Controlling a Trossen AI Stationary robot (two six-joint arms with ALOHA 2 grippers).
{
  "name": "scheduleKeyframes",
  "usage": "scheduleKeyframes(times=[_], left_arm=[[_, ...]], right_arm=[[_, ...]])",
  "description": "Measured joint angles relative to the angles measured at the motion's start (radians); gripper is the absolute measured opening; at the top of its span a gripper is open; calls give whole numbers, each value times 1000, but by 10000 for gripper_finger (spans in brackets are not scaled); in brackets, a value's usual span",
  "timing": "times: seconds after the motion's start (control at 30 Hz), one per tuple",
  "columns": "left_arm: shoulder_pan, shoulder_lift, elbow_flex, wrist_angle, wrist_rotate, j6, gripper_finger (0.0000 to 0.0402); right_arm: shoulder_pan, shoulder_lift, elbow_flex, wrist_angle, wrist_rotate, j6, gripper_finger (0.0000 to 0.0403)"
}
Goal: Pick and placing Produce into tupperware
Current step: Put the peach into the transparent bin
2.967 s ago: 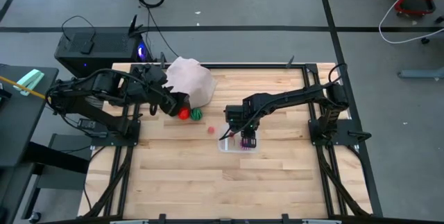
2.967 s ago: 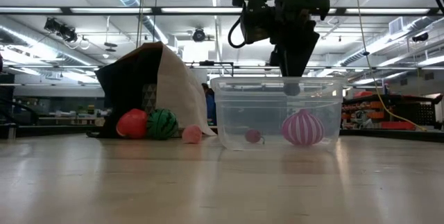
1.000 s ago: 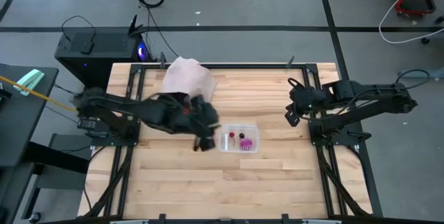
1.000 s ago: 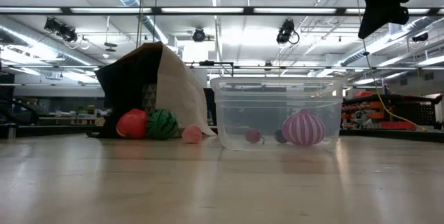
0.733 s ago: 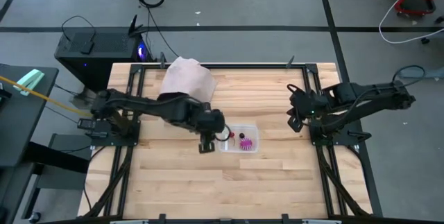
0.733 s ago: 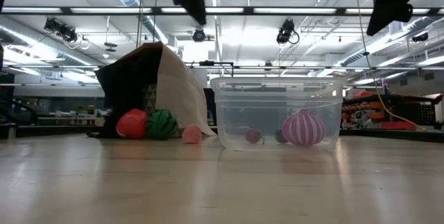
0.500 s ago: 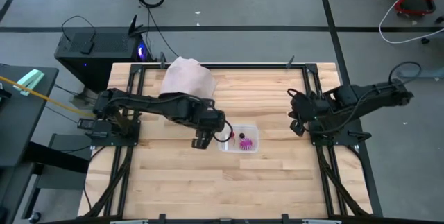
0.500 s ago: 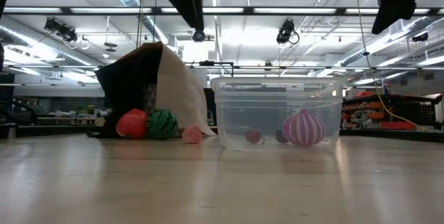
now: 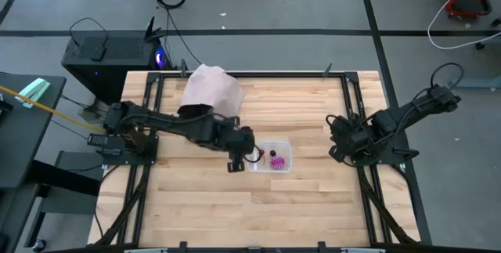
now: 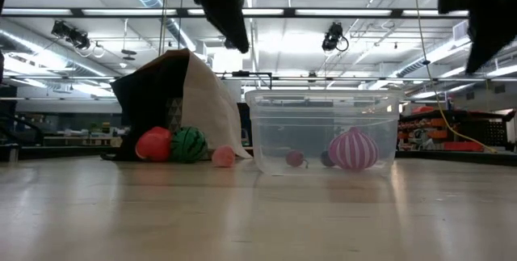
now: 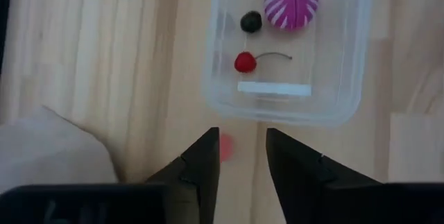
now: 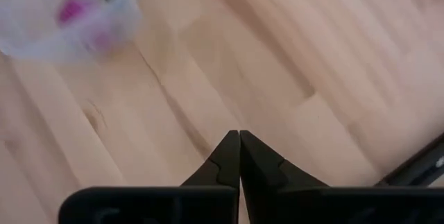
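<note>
Where the bag [image 10: 212,103] drapes, red produce [image 10: 154,144] sits half hidden.

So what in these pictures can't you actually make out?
- Inside the pale bag: the low view shows only a dark opening.
- Small pink piece: the left wrist view shows it blurred, partly behind a finger.
- Tub: the right wrist view blurs its contents.
- Red and green pieces by the bag: the left arm covers them from above.
</note>
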Motion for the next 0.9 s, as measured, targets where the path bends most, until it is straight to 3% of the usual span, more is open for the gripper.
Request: scheduleKeyframes(times=[0.17, 0.33, 0.63, 0.9], left_arm=[[-77, -116, -165, 103, -198, -181, 95], [-135, -214, -364, 184, -233, -305, 80], [-183, -207, -624, 370, -225, -261, 84], [-131, -189, -680, 516, -226, 40, 116]], right_arm=[[66, -4, -63, 48, -28, 85, 11], [84, -5, -63, 83, -27, 84, 11], [84, -10, -63, 111, -29, 136, 11], [84, -9, -63, 150, -35, 189, 11]])
